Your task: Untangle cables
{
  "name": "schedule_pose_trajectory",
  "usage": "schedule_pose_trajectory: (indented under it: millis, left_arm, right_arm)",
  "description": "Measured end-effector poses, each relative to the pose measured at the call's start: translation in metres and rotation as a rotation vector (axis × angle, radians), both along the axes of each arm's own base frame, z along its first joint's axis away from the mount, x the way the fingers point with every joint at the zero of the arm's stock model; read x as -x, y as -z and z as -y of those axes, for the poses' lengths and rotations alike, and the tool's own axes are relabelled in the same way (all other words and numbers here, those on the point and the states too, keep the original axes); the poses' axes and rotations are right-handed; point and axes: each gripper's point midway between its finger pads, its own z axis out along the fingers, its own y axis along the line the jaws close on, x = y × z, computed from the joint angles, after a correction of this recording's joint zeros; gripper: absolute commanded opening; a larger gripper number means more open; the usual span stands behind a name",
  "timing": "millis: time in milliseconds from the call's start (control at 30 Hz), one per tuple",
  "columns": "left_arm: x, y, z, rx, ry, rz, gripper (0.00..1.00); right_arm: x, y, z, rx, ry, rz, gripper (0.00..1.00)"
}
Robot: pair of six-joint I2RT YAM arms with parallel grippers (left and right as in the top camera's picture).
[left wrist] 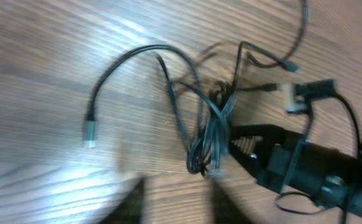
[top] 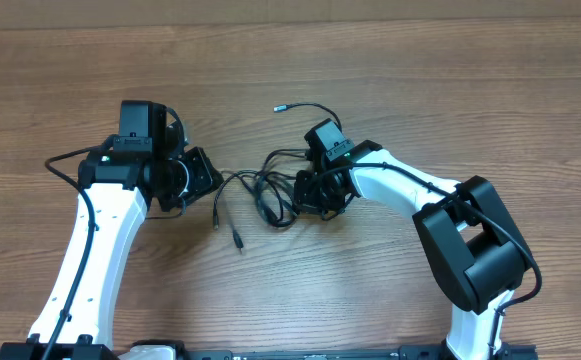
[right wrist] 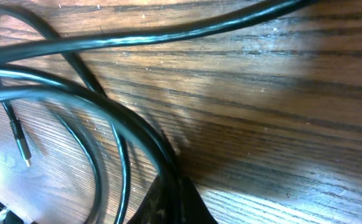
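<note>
**Knot sits off my right claw; left claw is free and faces it**

My right claw (top: pixel 317 193) is clenched on the cables (top: pixel 270 190). In its wrist view the black strands (right wrist: pixel 106 118) sweep down and gather at my fingers at the bottom edge. My left claw (top: pixel 206 178) is released: its wrist view shows two blurred dark fingers apart, with only bare wood between them.

The tangle lies between my two claws on the table (top: pixel 420 80), touching the right one and a short way from the left. From my left claw it lies straight ahead, and the bunched knot (left wrist: pixel 207 146) runs roughly away from me, pressed against the right claw's fingertip (left wrist: pixel 240 138). One strand loops out from the knot and ends in a silvery plug (left wrist: pixel 88 132) lying apart from the bunch. I judge that this loose strand, nearer my left claw, is the one to pull away from the anchored knot.
</note>
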Motion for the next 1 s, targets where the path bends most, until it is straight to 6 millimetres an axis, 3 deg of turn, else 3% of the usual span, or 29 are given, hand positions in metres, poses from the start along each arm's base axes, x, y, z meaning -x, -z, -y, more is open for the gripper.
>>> schedule_pose_trajectory:
  millis: [300,467,567,733,867,933,1000]
  left_arm:
    - [-0.001,0.003,-0.009,-0.051,-0.023,0.001,0.63]
    - [-0.003,0.007,-0.006,-0.054,-0.013,-0.007,0.52]
    - [-0.007,0.018,0.006,-0.053,0.023,-0.025,0.5]
    - [-0.017,0.04,0.033,-0.051,0.1,-0.038,0.59]
    - [-0.028,0.057,0.046,-0.048,0.13,-0.037,0.58]
    - [-0.028,0.068,0.046,-0.051,0.129,-0.064,0.53]
    - [-0.027,0.081,0.046,-0.055,0.129,-0.102,0.31]
  right_arm:
    - [0.0,0.0,0.0,0.0,-0.001,0.001,0.04]
    - [0.0,0.0,0.0,-0.001,-0.001,0.001,0.04]
    - [0.0,0.0,0.0,0.0,-0.001,0.001,0.04]
    - [0.0,0.0,0.0,-0.001,0.0,0.001,0.04]
    - [0.0,0.0,0.0,-0.001,-0.001,0.001,0.04]
    - [0.0,0.0,0.0,-0.001,0.0,0.001,0.05]
    - [0.0,0.0,0.0,-0.001,0.0,0.002,0.05]
